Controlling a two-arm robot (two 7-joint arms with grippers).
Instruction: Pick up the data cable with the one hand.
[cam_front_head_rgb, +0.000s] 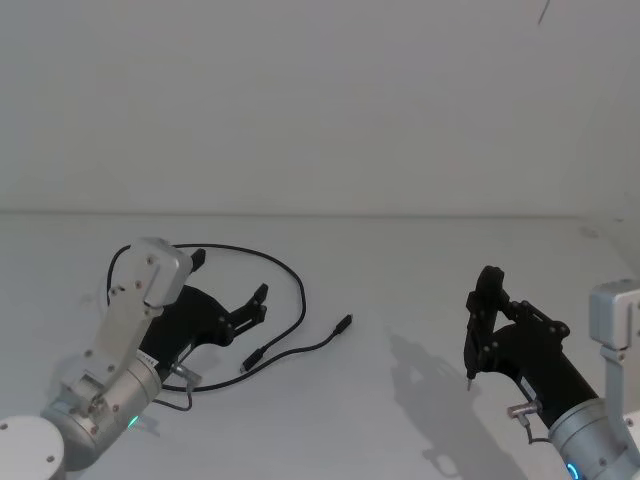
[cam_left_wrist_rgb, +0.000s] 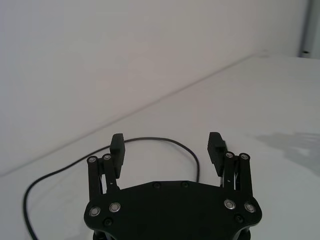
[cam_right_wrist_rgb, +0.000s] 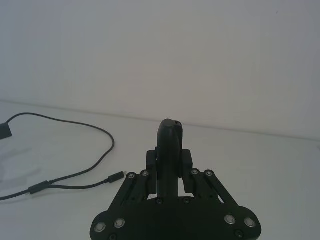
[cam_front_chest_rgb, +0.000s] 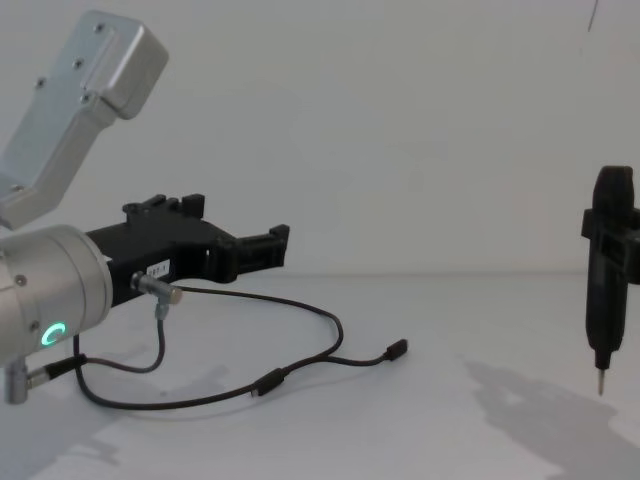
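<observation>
My left gripper (cam_front_head_rgb: 258, 305) hangs wide open and empty above the data cable (cam_front_head_rgb: 301, 288). That lies loose on the bench (cam_front_head_rgb: 400, 270), left side. Right gripper (cam_front_head_rgb: 485, 300) clamping a black pin-tipped tool, right side.

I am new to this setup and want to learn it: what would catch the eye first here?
The black data cable loops across the white table, left of centre. The left gripper hovers open over its loop; far right, the right gripper clamps a black pin-tipped tool pointing down.
</observation>
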